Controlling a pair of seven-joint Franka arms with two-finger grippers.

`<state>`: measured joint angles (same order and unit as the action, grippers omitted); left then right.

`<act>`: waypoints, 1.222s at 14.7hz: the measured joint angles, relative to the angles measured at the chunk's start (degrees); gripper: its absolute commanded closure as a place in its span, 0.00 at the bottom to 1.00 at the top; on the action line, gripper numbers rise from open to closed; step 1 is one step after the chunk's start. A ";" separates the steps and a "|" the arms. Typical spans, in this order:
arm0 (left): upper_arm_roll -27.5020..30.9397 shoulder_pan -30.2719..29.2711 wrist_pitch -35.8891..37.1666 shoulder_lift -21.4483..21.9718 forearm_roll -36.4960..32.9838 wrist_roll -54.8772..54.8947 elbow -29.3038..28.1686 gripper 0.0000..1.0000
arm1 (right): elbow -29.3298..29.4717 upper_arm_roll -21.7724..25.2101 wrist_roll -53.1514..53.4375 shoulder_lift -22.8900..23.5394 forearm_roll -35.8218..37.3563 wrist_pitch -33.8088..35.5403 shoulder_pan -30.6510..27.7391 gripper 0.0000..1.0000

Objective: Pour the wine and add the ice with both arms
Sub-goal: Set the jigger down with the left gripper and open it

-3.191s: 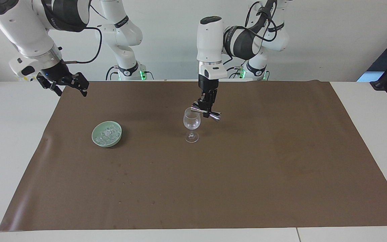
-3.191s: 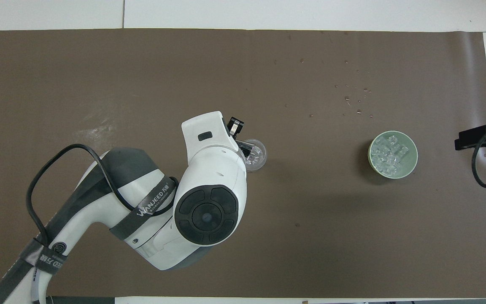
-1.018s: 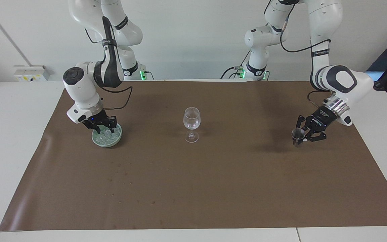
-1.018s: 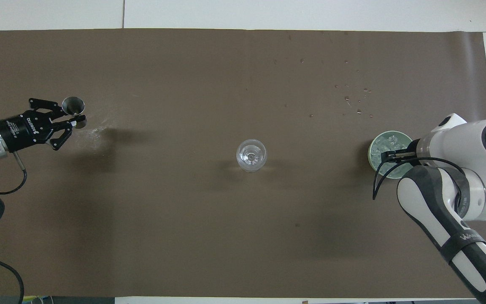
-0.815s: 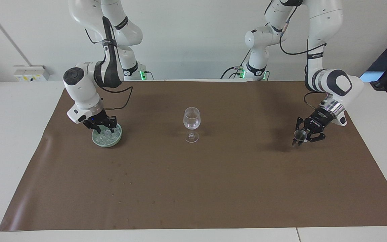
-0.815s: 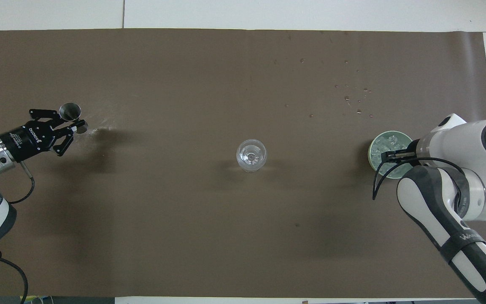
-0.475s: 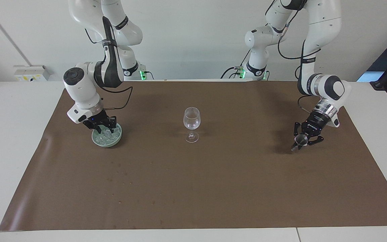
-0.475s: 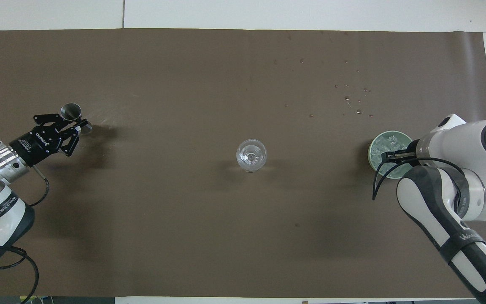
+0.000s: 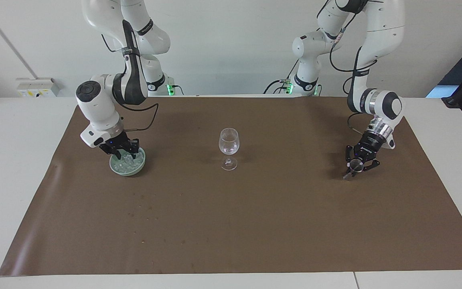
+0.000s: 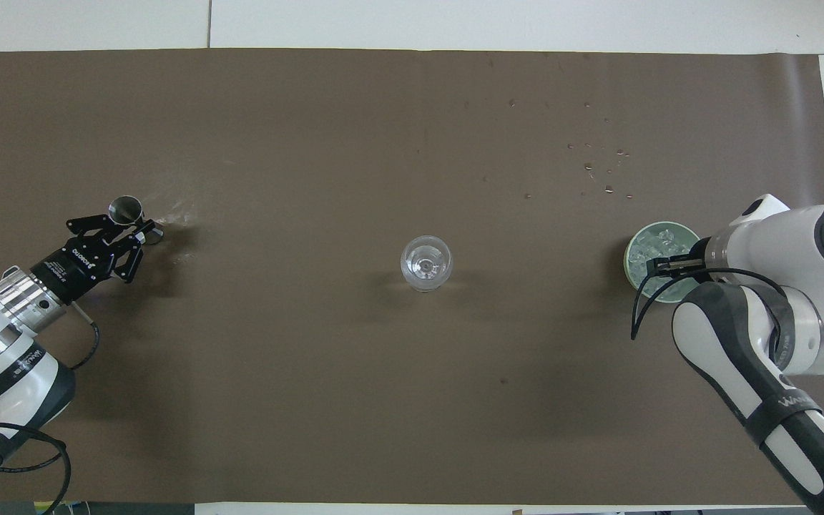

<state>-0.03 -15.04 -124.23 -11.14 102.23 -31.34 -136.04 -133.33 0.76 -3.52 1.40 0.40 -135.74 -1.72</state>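
Note:
A clear stemmed wine glass stands upright at the mat's middle, also in the overhead view. A green bowl of ice sits toward the right arm's end; in the overhead view the bowl and ice are partly covered by the arm. My right gripper is down in the bowl on the ice. My left gripper is shut on a small metal jigger, tilted and low over the mat toward the left arm's end, seen also from overhead.
Brown mat covers the table. Water droplets dot it farther from the robots than the bowl. The right arm's elbow hangs over the mat nearer the robots than the bowl.
My left gripper has come down toward the mat with the jigger, away from the glass where it was 3 s ago. My right gripper has come down into the bowl.

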 measured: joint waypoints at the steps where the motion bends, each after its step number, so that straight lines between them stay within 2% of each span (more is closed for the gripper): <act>1: 0.00 -0.56 0.73 0.55 0.16 0.43 -1.08 1.00 | -0.04 0.00 0.00 0.00 0.00 0.00 0.00 0.43; 2: 0.01 -1.17 1.50 1.09 0.20 1.03 -2.13 1.00 | -0.09 0.00 0.00 0.00 0.00 -0.04 0.00 0.47; 5: 0.02 -1.94 2.40 2.27 0.24 1.81 -4.18 1.00 | -0.45 0.00 0.00 0.55 0.00 -1.41 0.00 0.47; 8: 0.02 -1.94 2.43 2.73 0.29 1.92 -4.78 0.44 | 0.21 0.00 0.00 1.07 0.00 -0.87 0.00 0.50; 9: 0.02 -1.94 2.43 2.80 0.29 2.14 -4.87 0.33 | 0.38 0.00 0.00 1.09 0.00 -0.69 0.00 0.52; 11: 0.02 -1.94 2.43 2.87 0.29 2.63 -4.98 0.05 | 0.57 -0.01 0.00 1.09 0.00 -0.57 0.00 0.53; 12: 0.02 -1.94 2.43 2.87 0.29 2.79 -5.03 0.00 | 0.59 -0.03 0.00 1.10 0.00 -0.56 0.01 0.53; 18: 0.03 -1.94 2.43 2.88 0.25 3.37 -5.10 0.00 | 0.59 -0.13 0.00 1.18 0.00 -0.32 0.06 0.51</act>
<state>0.00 -16.98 -121.80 -8.26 102.48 -27.97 -141.15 -132.74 0.63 -3.52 2.58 0.40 -136.06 -1.66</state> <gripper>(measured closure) 0.000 0.515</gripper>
